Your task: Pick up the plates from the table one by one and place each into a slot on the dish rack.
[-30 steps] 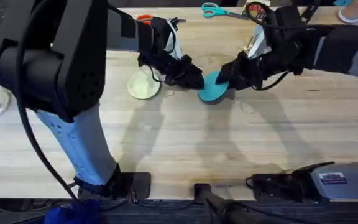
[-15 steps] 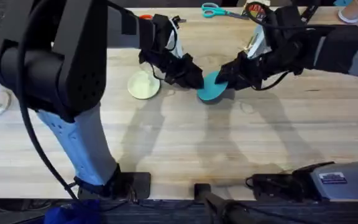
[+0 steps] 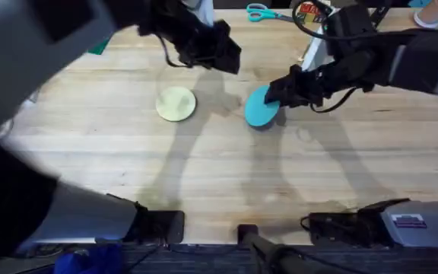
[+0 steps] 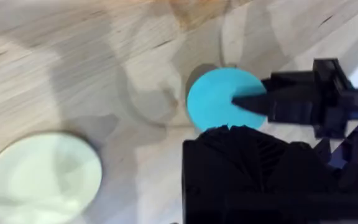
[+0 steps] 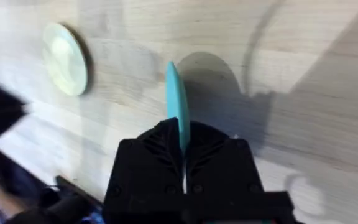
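One teal plate [image 3: 261, 109], thin, smooth and round, stands tilted on edge, rim clamped between the closed fingers of the right pincer [image 3: 280, 94]. Cream plate [image 3: 176, 103] lies flat on the wood-grain surface [image 3: 204, 167], nearer the left pincer [image 3: 223, 57], which is shut.

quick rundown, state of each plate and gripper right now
teal plate: gripped on edge by the right gripper, lower rim at the table
pale yellow-cream plate: lying flat on the table, free
right gripper: shut on the teal plate's rim
left gripper: raised above the table, holding nothing; shut
scissors: lying at the far table edge
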Robot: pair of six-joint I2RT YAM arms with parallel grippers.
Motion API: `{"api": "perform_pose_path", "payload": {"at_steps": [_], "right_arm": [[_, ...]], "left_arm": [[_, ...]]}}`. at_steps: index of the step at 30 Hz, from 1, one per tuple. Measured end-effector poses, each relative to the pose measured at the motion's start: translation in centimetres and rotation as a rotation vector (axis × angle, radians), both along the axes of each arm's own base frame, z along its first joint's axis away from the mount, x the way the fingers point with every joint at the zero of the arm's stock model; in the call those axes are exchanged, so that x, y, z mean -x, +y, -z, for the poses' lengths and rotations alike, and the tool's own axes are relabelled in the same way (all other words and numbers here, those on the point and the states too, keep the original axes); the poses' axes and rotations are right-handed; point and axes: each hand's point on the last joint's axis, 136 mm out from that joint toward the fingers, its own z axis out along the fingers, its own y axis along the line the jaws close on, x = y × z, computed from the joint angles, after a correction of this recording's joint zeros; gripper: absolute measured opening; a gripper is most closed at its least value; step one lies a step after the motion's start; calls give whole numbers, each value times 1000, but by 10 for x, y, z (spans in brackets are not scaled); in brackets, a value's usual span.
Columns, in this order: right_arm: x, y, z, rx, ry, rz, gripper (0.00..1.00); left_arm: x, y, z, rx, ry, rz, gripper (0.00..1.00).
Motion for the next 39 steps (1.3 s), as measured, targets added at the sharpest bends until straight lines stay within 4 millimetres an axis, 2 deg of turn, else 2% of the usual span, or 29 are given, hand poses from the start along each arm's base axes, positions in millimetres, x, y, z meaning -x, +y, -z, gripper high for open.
{"api": "perform_pose_path", "payload": {"at_steps": [3,6,14,21,25,31,32,33,37,38,39], "right_arm": [[-1,-6,-16,45,-90,-35,29],[-5,-11,-39,78,-196,-79,29],[-13,-20,-117,197,-528,-234,29],[-19,-36,-168,389,-744,-356,28],[-23,-45,-189,505,-820,-426,28],[-25,-59,-213,657,-886,-509,28],[-27,-63,-217,676,-895,-510,28],[-27,-66,-220,690,-900,-509,28],[-28,-82,-230,736,-892,-491,28],[-28,-85,-231,744,-889,-485,28],[-29,-88,-233,750,-889,-482,28]], "left_arm": [[14,17,-26,-42,-53,-26,40],[24,34,-43,-90,-97,-64,40],[67,83,-79,-218,-186,-129,41],[94,112,-83,-322,-179,-168,41],[98,123,-79,-381,-165,-183,40],[96,127,-79,-405,-174,-195,41],[96,128,-79,-409,-178,-190,123],[96,128,-79,-410,-177,-191,248],[96,128,-79,-412,-178,-192,884],[96,128,-79,-411,-177,-193,964],[96,128,-79,-412,-178,-192,985]]}}
